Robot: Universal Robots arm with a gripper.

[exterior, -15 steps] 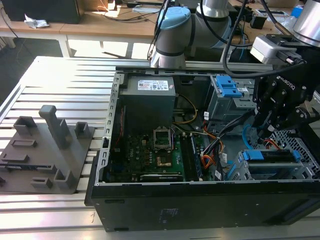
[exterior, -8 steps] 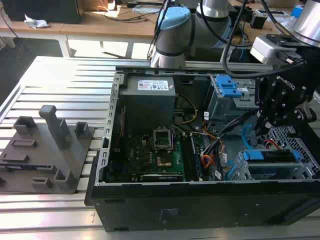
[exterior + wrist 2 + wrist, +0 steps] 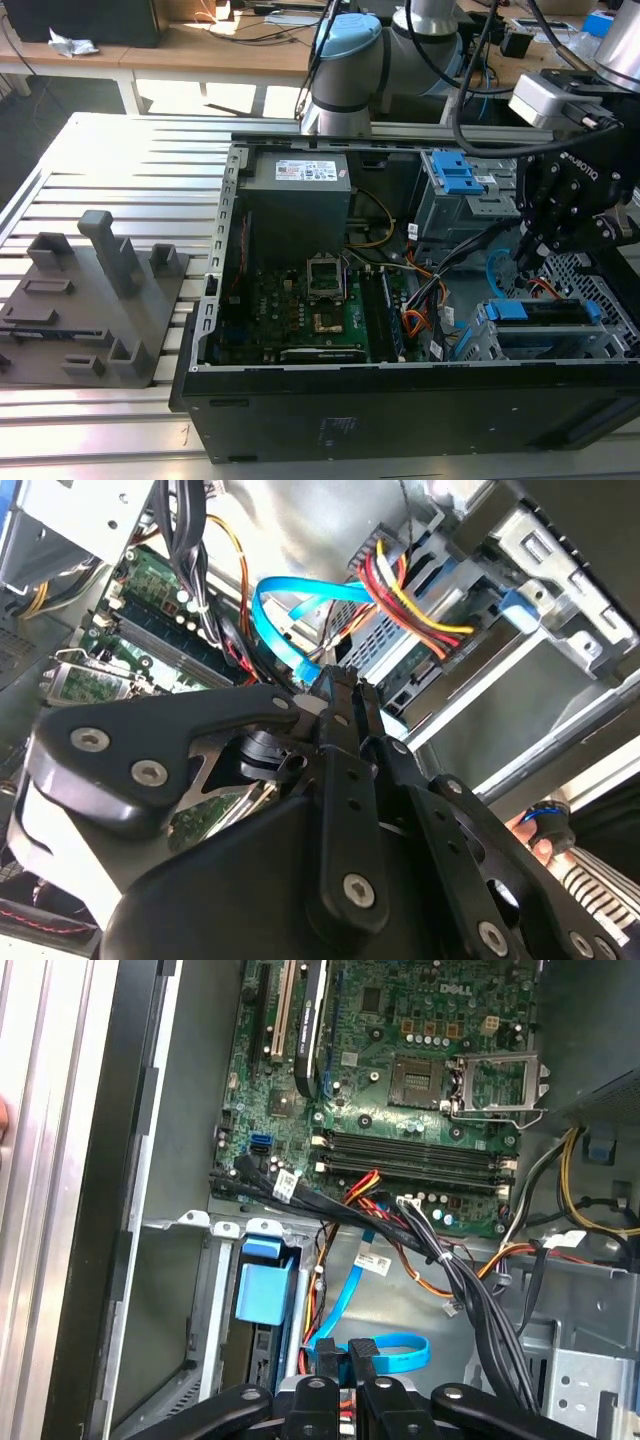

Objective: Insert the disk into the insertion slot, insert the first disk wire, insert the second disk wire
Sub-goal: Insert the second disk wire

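We are pinching the light blue cable (image 3: 345, 1305) in closed gripper (image 3: 349, 1352), hovering beside the disk (image 3: 540, 312) sitting in its silver cage (image 3: 560, 340).

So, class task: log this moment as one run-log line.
gripper: shut | near: light blue cable | disk: seated in drive cage

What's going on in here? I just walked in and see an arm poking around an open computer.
A robot arm is working inside an open computer case. The disk in its blue frame already sits in the insertion slot at the exterior view's right. The gripper is down at the light blue flat cable, the second disk wire, with its fingers closed together at the cable's looped end.
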